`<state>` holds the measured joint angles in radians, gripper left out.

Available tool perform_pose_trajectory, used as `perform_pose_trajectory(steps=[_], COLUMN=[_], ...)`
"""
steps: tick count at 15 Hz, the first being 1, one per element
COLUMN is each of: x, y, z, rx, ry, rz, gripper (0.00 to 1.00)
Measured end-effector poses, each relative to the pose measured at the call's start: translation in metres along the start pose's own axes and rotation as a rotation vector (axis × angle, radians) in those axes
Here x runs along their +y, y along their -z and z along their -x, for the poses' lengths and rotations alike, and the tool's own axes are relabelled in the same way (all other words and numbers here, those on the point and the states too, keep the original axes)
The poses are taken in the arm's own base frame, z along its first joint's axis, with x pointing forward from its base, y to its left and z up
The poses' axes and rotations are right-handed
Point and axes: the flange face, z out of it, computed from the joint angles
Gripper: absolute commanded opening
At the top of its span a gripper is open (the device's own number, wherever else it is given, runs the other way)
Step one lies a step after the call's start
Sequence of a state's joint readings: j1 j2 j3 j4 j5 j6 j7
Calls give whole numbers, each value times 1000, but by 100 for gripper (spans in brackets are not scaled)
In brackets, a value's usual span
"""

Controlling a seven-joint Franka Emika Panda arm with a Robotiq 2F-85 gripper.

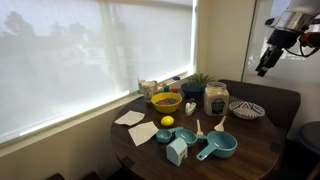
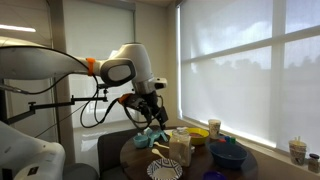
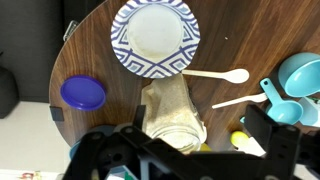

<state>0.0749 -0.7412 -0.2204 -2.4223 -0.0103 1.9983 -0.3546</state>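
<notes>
While your black metal gripper (image 3: 185, 150) hangs high over the round dark wooden table (image 3: 95, 45), its two fingers stand wide apart and hold nothing. Right under it in the wrist view is the tall clear glass jar (image 3: 172, 110) with pale stuff inside. The jar stands upright on the table, and the gripper is well above it and does not touch it.

Just beside the jar lie two pale wooden spoons (image 3: 215, 76), side by side. Near the spoons sit the teal plastic measuring cups (image 3: 295, 80). On the jar's other side, a round blue plastic lid (image 3: 82, 93) lies flat by the table's edge. Past the jar sits a round blue and white patterned plate (image 3: 120, 40).

In an exterior view, a small yellow lemon (image 1: 167, 121) rests farther along the table. Behind it is a yellow bowl (image 1: 165, 101) close to the window. White paper napkins (image 1: 130, 118) lie at the far edge.
</notes>
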Motion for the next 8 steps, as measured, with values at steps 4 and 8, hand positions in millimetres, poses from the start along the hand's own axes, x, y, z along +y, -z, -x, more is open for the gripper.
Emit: perform_pose_trajectory(steps=[4,8], x=[0,0], y=[-5,-4], z=[-13,-13], rx=[-13,-10], ry=[7,7], rz=[0,0], gripper=[100,100])
